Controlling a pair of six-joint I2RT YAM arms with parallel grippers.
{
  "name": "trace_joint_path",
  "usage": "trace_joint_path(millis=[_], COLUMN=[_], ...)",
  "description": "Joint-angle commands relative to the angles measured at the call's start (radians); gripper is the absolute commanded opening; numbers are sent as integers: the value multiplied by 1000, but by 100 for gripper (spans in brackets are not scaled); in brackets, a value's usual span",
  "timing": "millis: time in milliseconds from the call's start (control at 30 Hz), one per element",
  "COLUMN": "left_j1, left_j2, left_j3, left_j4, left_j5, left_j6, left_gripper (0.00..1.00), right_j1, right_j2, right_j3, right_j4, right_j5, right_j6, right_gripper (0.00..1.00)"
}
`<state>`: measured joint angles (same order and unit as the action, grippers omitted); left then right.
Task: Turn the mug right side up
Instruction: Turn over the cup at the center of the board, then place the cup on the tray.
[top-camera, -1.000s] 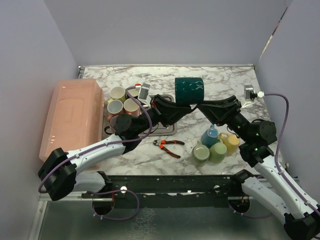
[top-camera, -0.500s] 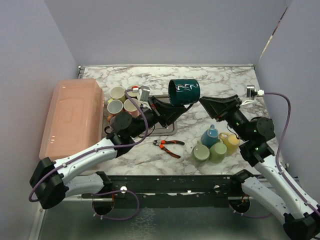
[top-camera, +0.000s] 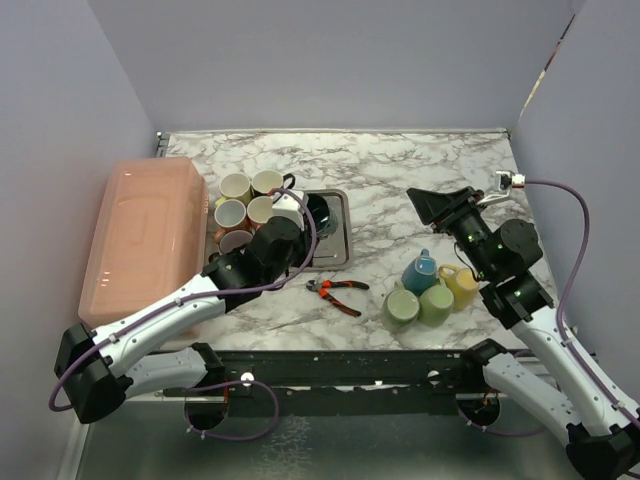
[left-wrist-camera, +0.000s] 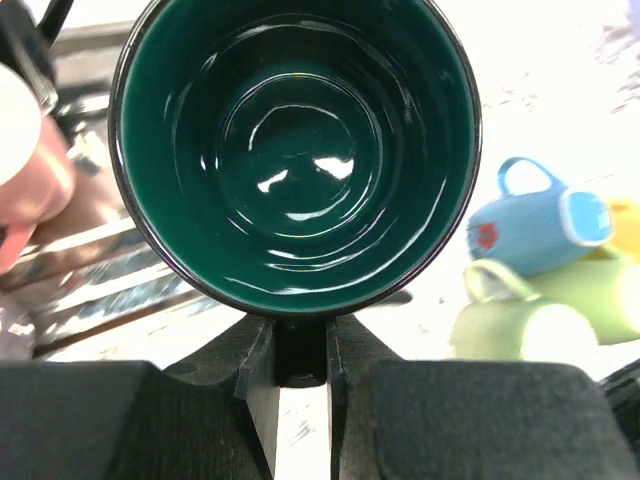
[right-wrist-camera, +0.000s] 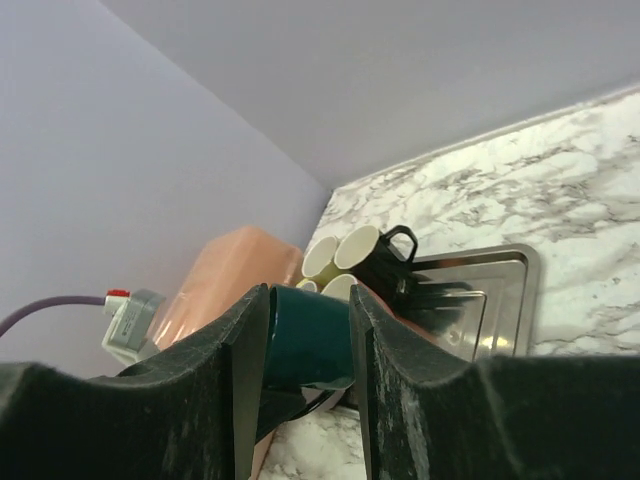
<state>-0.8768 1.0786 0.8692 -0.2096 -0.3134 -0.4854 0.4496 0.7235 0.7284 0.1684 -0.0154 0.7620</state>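
Note:
The dark green mug fills the left wrist view, its mouth turned to that camera and its glossy inside showing. My left gripper is shut on the mug's handle just below the rim. From above, the mug hangs over the metal tray, mostly hidden by my left gripper. My right gripper is open and empty, standing well to the right of the mug. In the right wrist view the mug shows far off between that gripper's spread fingers.
A pink bin lies along the left side. Several upright mugs crowd the tray's left edge. Orange-handled pliers lie in front of the tray. Blue, green and yellow mugs cluster near the right arm.
The right gripper let go of the mug, opened wider and drew back to the right. The left arm carried the mug down from mid-air to over the tray.

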Motion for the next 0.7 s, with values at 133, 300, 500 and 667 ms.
trace_joint_path(millis=[133, 300, 500, 667], left_j1=[1, 23, 119, 205], left_j2=[11, 83, 157, 175], left_j3=[-12, -11, -32, -70], left_j4=[-240, -263, -228, -154], left_j5=[-131, -157, -134, -58], left_j6=[-41, -28, -24, -16], left_gripper=[0, 0, 0, 0], right_j1=[-6, -6, -6, -6], right_j2=[22, 34, 41, 59], right_j3=[47, 68, 79, 85], right_j4=[-103, -145, -159, -164], right_j5=[89, 85, 93, 97], right_j6=[-43, -63, -72, -66], right_gripper=[42, 43, 43, 43])
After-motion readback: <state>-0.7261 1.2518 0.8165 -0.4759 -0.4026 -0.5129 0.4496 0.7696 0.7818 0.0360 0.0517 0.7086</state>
